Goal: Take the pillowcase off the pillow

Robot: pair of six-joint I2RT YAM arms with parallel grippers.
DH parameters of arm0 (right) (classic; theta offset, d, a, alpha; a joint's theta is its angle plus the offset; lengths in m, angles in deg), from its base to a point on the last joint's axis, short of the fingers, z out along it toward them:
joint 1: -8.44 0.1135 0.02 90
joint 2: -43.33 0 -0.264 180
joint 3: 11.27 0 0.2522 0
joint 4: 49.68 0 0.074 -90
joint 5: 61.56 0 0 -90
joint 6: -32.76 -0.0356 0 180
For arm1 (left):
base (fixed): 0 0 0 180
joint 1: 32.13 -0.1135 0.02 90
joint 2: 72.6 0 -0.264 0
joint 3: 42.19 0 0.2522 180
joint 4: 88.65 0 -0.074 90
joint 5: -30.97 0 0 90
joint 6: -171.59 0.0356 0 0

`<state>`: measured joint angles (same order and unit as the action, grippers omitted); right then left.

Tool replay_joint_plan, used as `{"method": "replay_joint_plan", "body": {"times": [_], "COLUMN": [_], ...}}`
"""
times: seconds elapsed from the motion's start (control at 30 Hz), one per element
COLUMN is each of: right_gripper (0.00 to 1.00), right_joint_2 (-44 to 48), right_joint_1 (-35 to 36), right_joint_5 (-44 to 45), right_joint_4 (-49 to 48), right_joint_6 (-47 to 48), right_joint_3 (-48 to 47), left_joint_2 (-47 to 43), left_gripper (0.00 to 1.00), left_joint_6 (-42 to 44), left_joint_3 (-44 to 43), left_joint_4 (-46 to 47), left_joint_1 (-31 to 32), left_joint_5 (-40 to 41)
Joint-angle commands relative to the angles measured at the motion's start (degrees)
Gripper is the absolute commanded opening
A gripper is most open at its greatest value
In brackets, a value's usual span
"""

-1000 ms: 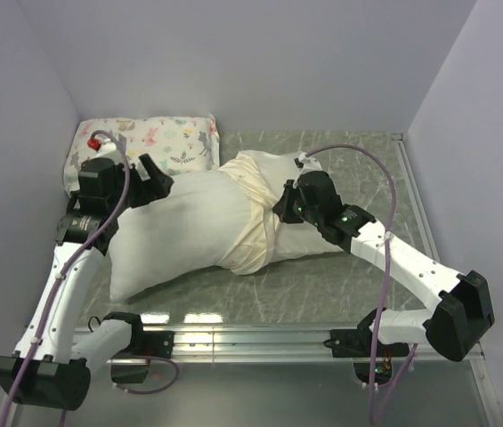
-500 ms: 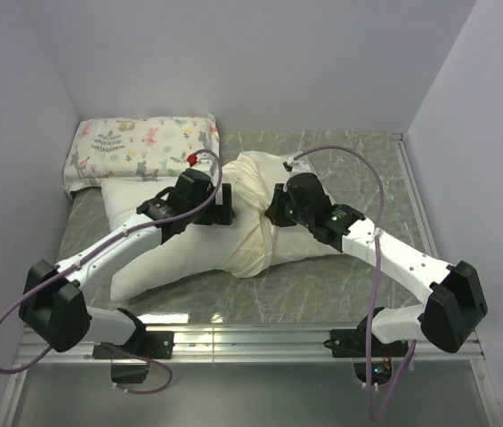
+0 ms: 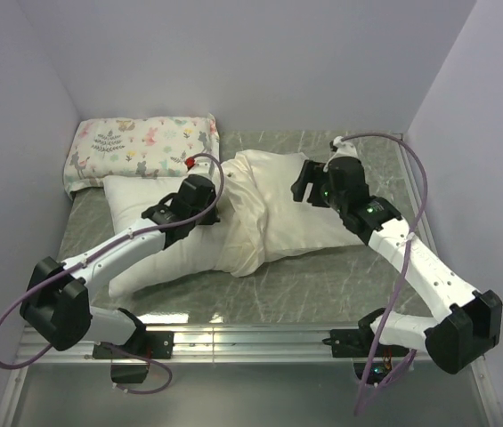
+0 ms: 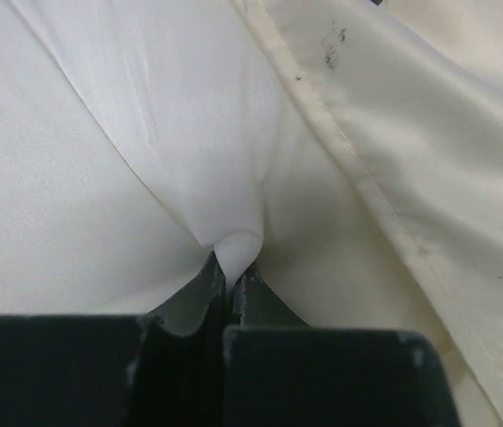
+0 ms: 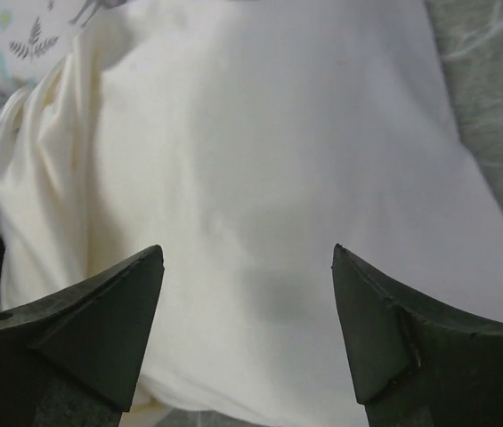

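Left tool point(image 4: 231, 274) is clamped tight on a small pinch of the bare white pillow point(image 3: 140, 209), left of centre in the overhead frame, just beside the hem point(image 4: 358, 169) of the pillowcase point(image 3: 278, 209). Right tool point(image 5: 247, 307) has its jaws wide, holding nothing, hanging over the cream case at centre-right. The case covers the right half of the pillow and is bunched at mid-frame. The lot lies diagonally on the tabletop point(image 3: 322, 285), its upper-left end just beside the floral pillow point(image 3: 140, 147). Risks as I read it: the left pinch is a thin fold and likely slips once the case gets pulled, so pillow and case slide together. If the right tool bites too deep it grabs pillow along with case and nothing separates. Too shallow on that slick fabric and it pulls free. The left pinch is also close enough to the hem to snag it.
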<state>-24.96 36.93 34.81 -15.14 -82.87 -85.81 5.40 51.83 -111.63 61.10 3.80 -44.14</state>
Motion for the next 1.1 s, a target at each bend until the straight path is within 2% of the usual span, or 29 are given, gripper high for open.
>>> {"method": "replay_joint_plan", "body": {"times": [0.0,0.23,0.33,0.4,0.43,0.47,0.5,0.53,0.7,0.83,1.07], "right_gripper": [0.84,0.84,0.79,0.53,0.16,0.16,0.07,0.04,0.0,0.0,0.0], "right_joint_2": [0.97,-2.19,-2.72,-3.07,-3.6,-3.6,-3.34,-2.38,1.66,4.47,7.73], "right_joint_1": [-3.43,-3.44,-3.53,-3.53,-3.96,-3.97,-4.93,-5.54,-9.59,-13.19,-22.85], "right_joint_5": [-1.8,-6.11,-6.2,-6.2,-4.72,-4.7,-4.35,-3.91,-3.47,-3.56,-6.2], "right_joint_4": [-0.12,-3.55,-5.13,-5.48,-4.44,-4.43,-3.99,-3.38,-1.18,0.4,1.9], "right_joint_6": [1.28,0.84,0.84,0.93,1.02,1.02,1.02,1.02,0.76,0.75,-1.18], "right_joint_3": [0.04,6.0,8.47,9.18,9.18,9.09,9.09,8.92,7.51,6.11,2.86], "left_joint_2": [0.41,0.84,0.4,0.4,0.14,0.14,-0.04,-0.73,-6.78,-12.76,-22.18], "left_gripper": [0.0,0.0,0.0,0.0,0.0,0.0,0.0,0.0,0.0,0.0,0.0], "left_joint_6": [-0.04,0.31,0.66,0.84,1.28,1.46,1.63,1.98,3.21,3.83,3.66], "left_joint_3": [3.56,1.28,-0.91,-2.59,-4.51,-5.22,-5.84,-6.36,-7.87,-6.99,-6.99], "left_joint_4": [-6.54,-7.24,-8.03,-8.73,-10.13,-10.14,-10.66,-11.89,-13.65,-13.57,-14.36], "left_joint_1": [-0.5,-0.59,-0.59,-0.59,-0.59,-0.59,-0.59,-1.02,-6.64,-17.6,-30.29], "left_joint_5": [-0.21,-1.18,-1.36,-1.71,-1.54,-1.54,-0.32,0.3,0.5,-2.58,-4.25]}}
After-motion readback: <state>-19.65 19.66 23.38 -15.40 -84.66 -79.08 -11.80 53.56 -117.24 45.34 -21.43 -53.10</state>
